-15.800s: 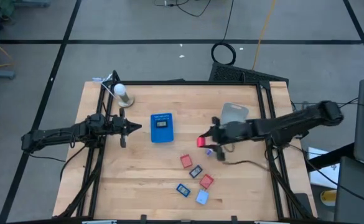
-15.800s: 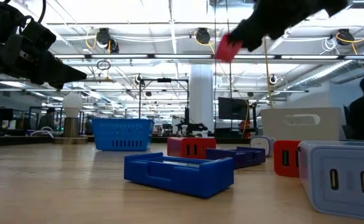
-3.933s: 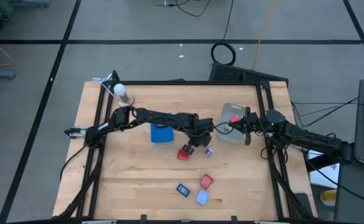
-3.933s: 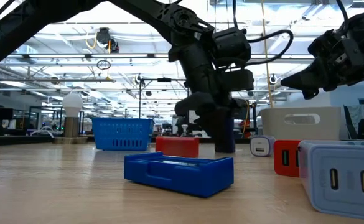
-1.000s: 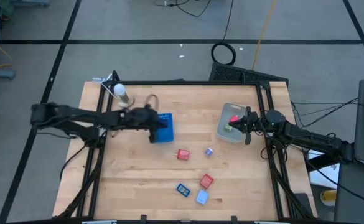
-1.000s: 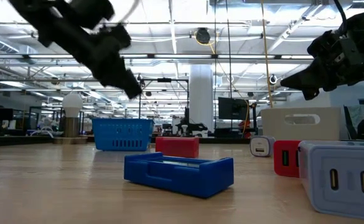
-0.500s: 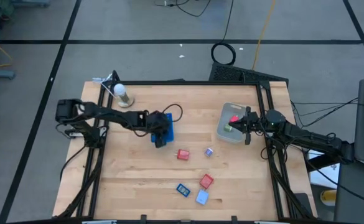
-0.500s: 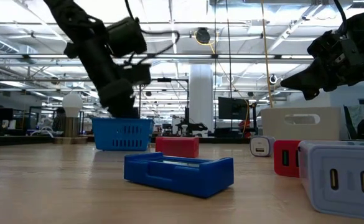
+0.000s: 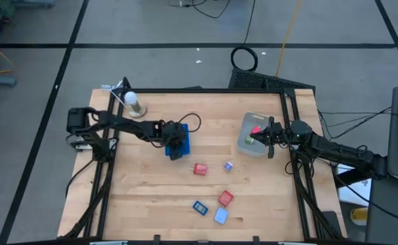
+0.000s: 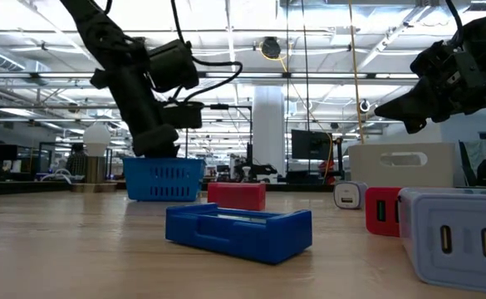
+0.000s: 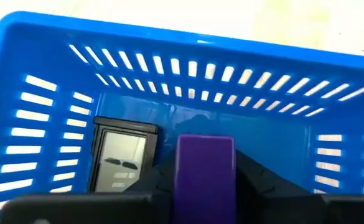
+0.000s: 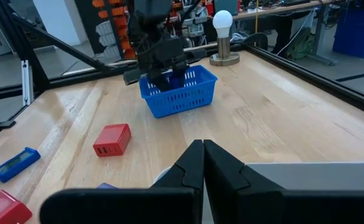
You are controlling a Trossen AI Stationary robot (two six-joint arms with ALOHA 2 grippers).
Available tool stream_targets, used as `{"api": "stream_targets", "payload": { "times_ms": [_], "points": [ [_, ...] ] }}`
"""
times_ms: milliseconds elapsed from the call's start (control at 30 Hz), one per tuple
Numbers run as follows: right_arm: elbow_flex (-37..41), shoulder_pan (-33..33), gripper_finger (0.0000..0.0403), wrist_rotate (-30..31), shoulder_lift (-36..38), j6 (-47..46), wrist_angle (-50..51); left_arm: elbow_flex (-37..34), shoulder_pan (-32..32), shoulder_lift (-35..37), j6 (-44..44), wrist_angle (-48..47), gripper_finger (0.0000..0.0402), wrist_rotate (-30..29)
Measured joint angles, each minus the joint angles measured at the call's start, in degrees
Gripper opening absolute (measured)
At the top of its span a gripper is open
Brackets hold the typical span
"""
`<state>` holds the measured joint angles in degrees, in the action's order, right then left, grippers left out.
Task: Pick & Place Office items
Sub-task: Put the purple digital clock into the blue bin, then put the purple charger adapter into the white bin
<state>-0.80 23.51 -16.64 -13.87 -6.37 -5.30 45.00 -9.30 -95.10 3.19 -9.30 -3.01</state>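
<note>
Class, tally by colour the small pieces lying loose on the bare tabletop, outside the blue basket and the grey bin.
red pieces: 2
blue piece: 1
light blue piece: 1
pale lilac piece: 1
Total: 5

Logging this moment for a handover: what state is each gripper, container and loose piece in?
left gripper, opening around purple piece, over blue basket
right gripper, shut, empty, at grey bin
blue basket, upright, dark grey piece lying inside
grey bin, upright, red piece inside
red block, lying on table, untouched
</note>
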Motion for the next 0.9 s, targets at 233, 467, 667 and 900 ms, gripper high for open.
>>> {"api": "stream_targets", "payload": {
  "times_ms": [233,467,667,900],
  "points": [
    [0.0,0.0,0.0,0.0,-0.1,0.0,0.2,0.0,0.9,3.5,-1.2,0.0,0.0145,-0.4],
    [0.0,0.0,0.0,0.0,-0.2,0.0,0.2,0.0,2.6,11.8,-2.0,-4.1,0.0226,-2.5],
    [0.0,0.0,0.0,-0.1,-0.2,0.0,0.3,-0.3,4.2,23.2,-2.0,-9.1,0.0253,-2.6],
    [0.0,0.0,0.0,-0.1,-0.6,0.0,0.4,-10.1,7.0,40.6,-5.9,1.1,0.0171,0.5]
  ]
}}
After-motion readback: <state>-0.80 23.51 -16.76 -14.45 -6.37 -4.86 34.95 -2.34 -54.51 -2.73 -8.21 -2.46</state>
